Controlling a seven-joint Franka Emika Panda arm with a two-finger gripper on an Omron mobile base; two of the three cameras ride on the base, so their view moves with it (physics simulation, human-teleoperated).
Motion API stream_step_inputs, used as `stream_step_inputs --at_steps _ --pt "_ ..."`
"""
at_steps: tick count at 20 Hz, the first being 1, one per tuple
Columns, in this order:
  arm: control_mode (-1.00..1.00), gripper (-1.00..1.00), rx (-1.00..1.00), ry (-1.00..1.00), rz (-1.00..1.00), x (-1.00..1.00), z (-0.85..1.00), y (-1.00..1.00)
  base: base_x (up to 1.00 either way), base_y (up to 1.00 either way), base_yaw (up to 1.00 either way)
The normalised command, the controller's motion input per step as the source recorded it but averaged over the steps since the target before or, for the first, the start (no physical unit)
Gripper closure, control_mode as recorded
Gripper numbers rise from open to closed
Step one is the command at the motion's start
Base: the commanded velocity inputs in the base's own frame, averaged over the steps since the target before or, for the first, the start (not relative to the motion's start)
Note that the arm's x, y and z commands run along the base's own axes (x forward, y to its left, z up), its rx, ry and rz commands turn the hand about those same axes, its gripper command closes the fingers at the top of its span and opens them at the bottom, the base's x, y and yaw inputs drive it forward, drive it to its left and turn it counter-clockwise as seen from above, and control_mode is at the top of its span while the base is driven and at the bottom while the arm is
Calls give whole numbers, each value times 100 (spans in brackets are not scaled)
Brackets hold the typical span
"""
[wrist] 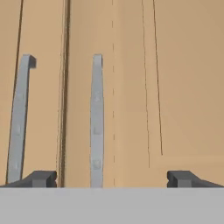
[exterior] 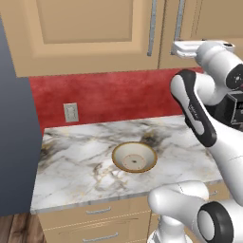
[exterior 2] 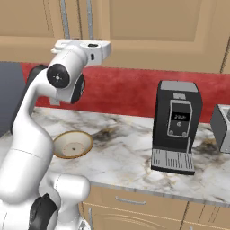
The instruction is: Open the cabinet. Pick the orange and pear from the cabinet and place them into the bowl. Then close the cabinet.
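Tool [wrist: 112,178] released, jaws spread wide, facing the shut cabinet [wrist: 183,87].
Right door's handle [wrist: 96,122] stands between the jaws, left of centre; shift left to centre it, push in, clench, then pull. Bowl [exterior: 134,157] waits far below on the tabletop [exterior: 80,161].

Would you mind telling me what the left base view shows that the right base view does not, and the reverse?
Left base view alone: a wall outlet on the red backsplash. Right base view alone: the whole black coffee machine on the counter. Shared: the closed cabinet with its silver handles, the empty bowl on the marble counter, and the raised arm.
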Motion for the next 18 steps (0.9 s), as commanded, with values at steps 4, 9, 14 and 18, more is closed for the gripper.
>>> stream_step_inputs --at_steps 4,9,14,18 --pt "-100 -100 0 2 0 28 0 1 0 0 0" --pt "-100 -100 0 0 0 0 0 10 0 0 0" --pt "-100 -100 0 0 0 0 0 21 0 0 0" --pt "-100 -100 0 0 0 0 0 0 0 0 0"
